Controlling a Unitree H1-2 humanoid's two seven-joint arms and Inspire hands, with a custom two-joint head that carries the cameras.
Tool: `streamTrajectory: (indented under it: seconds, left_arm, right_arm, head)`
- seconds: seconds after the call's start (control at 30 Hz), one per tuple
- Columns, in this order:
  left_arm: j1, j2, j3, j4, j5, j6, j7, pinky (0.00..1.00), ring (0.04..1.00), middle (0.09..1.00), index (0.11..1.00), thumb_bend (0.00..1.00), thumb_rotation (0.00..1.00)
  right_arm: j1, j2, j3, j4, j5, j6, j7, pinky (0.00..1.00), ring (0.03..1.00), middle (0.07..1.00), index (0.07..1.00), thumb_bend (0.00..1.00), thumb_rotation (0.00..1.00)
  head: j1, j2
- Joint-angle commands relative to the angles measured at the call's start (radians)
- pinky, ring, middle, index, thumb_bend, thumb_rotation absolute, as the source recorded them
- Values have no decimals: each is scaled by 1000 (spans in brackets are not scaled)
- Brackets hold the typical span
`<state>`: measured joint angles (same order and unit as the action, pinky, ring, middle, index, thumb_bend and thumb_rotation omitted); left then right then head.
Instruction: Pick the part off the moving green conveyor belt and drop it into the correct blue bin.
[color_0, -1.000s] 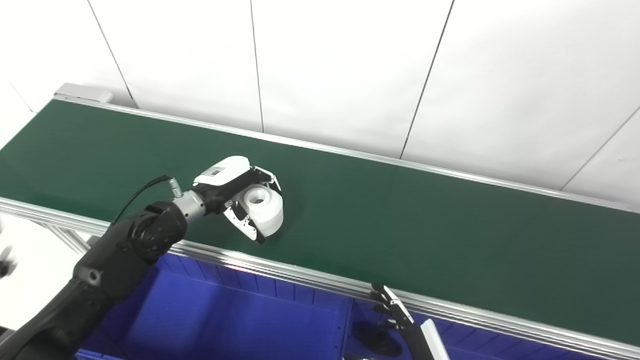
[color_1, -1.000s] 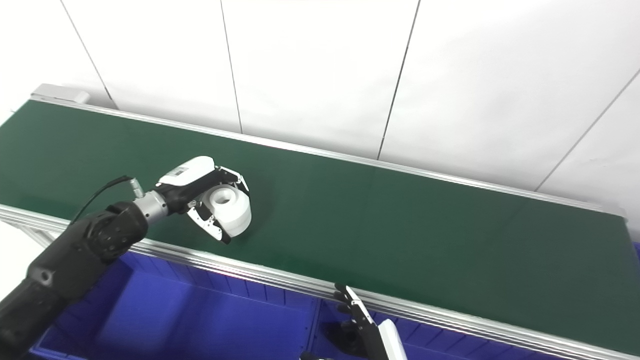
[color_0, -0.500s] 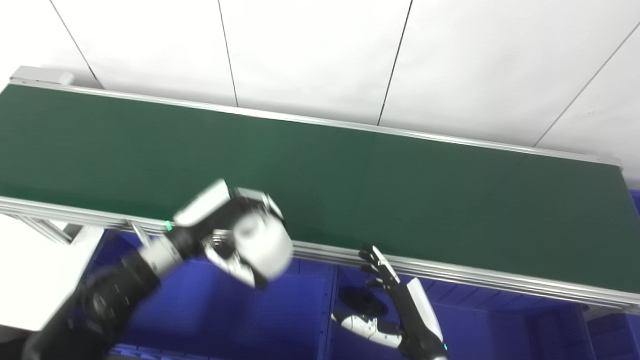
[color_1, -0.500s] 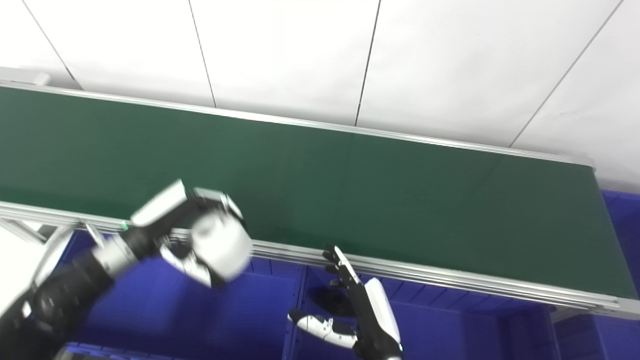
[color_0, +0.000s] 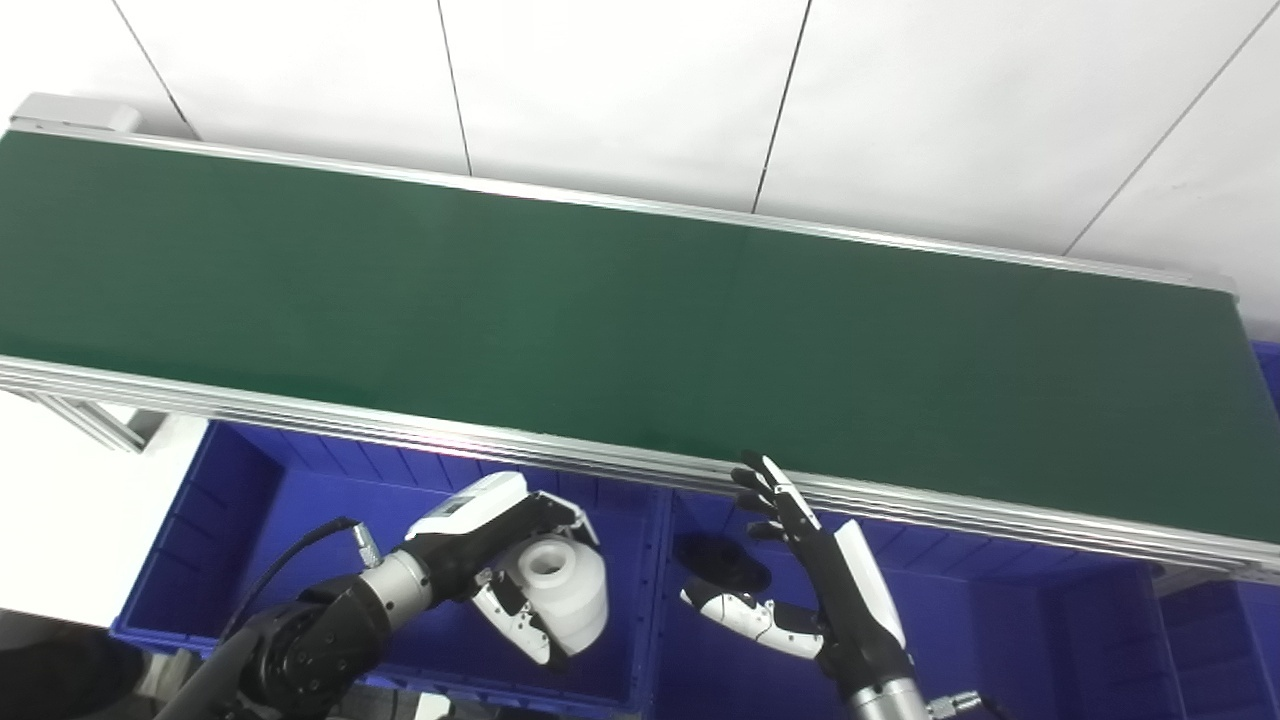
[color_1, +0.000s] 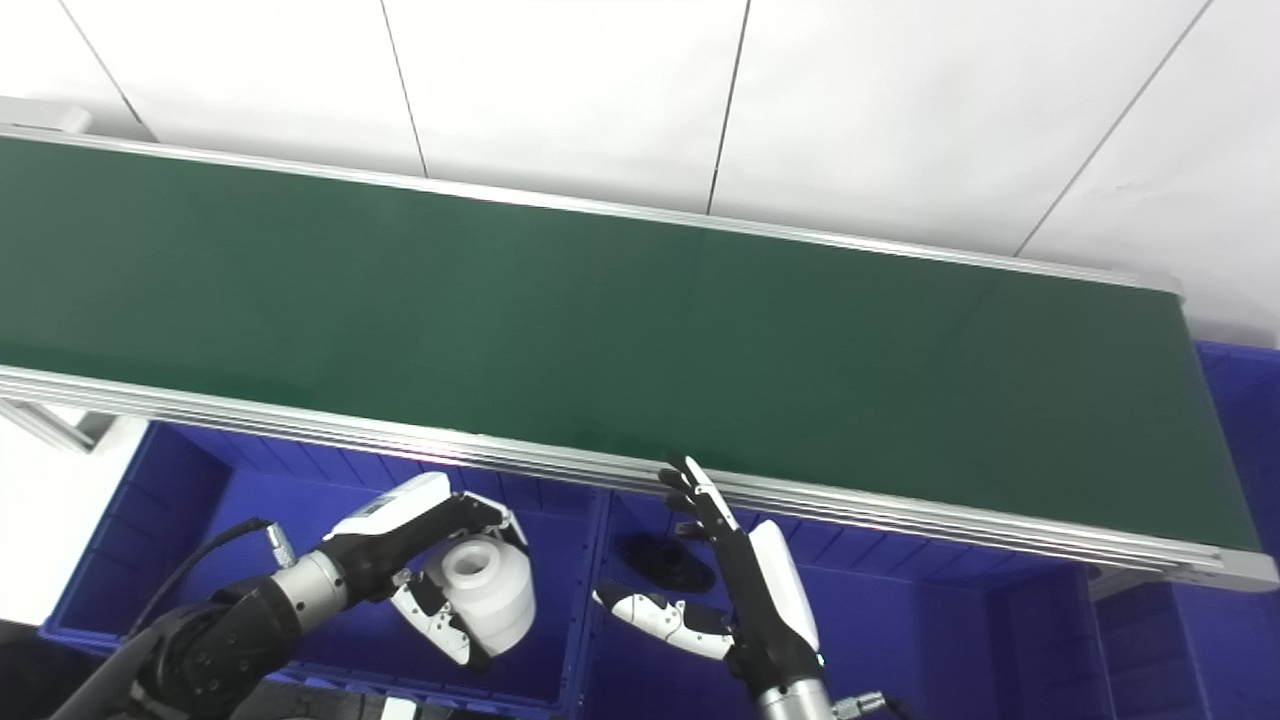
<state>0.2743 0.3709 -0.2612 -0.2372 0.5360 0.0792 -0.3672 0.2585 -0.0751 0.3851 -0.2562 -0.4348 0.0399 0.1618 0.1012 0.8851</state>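
Observation:
My left hand is shut on a white cylindrical part with a hole in its top. It holds the part over the left blue bin, below the near rail of the green conveyor belt; the hand and part show in the right eye view too. My right hand is open with its fingers spread, over the middle blue bin, and holds nothing. The belt carries no part.
A black part lies in the middle bin just left of my right hand. A silver rail runs along the belt's near edge above the bins. A white panelled wall stands behind the belt.
The camera has tilted down. My left hand has carried the white part off the belt, over the near rail and down above the left bin. My right hand has stayed open.

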Motion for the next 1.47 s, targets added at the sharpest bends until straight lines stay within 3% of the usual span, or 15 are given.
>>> streamTrajectory:
  seconds: [0.0, 0.07, 0.1, 0.13, 0.27, 0.4, 0.53, 0.67, 0.8, 1.07, 1.43]
  left_arm:
    - [-16, 2, -6, -56, 35, 84, -28, 413, 387, 472, 547, 492, 0]
    - [-24, 1, -23, -76, 104, 191, -72, 472, 400, 491, 556, 492, 0]
    - [-29, 4, -36, -83, 148, 229, -85, 540, 572, 654, 697, 545, 0]
    - [-34, 8, -49, -88, 190, 264, -99, 599, 675, 741, 762, 570, 16]
    - [-33, 6, -62, -114, 261, 333, -122, 753, 899, 953, 947, 659, 251]
    - [1, -23, 5, -123, 127, 245, -39, 808, 962, 998, 982, 708, 356]
    - [28, -39, 62, -108, -91, 85, 5, 883, 992, 1000, 996, 726, 443]
    - [67, -63, 89, -104, -254, -54, 34, 915, 985, 991, 965, 732, 450]
    - [99, -91, 101, -118, -403, -110, 29, 874, 955, 986, 956, 743, 431]
    - [106, -98, 127, -57, -470, -217, 44, 858, 940, 985, 959, 773, 432]
    - [109, -87, 134, -55, -485, -237, 39, 872, 942, 985, 966, 763, 395]
  right_arm:
    - [4, 10, -1, -45, 15, 19, 5, 748, 844, 887, 944, 667, 427]
    - [7, 8, 1, -53, 14, 28, 9, 753, 847, 889, 945, 666, 431]
    - [8, 7, 2, -58, 15, 37, 12, 755, 848, 890, 946, 667, 439]
    - [9, 7, 2, -62, 15, 43, 14, 758, 850, 892, 947, 667, 438]
    - [15, 5, 3, -81, 13, 64, 24, 764, 853, 895, 949, 662, 427]
    - [18, 0, 2, -101, 12, 98, 38, 775, 861, 906, 953, 663, 420]
    - [23, -12, 6, -135, 0, 155, 60, 777, 871, 926, 956, 673, 437]
    - [33, -25, 8, -165, -9, 179, 72, 771, 874, 941, 962, 673, 441]
    - [52, -30, -1, -186, -3, 192, 70, 780, 882, 946, 961, 683, 427]
    - [74, -23, 0, -164, -2, 169, 50, 793, 884, 939, 962, 673, 429]
    - [82, -18, 13, -154, -19, 171, 35, 794, 880, 931, 960, 674, 441]
  head:
    - [-2, 1]
    - [-5, 3]
    - [-6, 4]
    - [-7, 4]
    - [-13, 8]
    - [-23, 11]
    - [-45, 15]
    - [-71, 18]
    - [-100, 16]
    - [-139, 9]
    - [-157, 15]
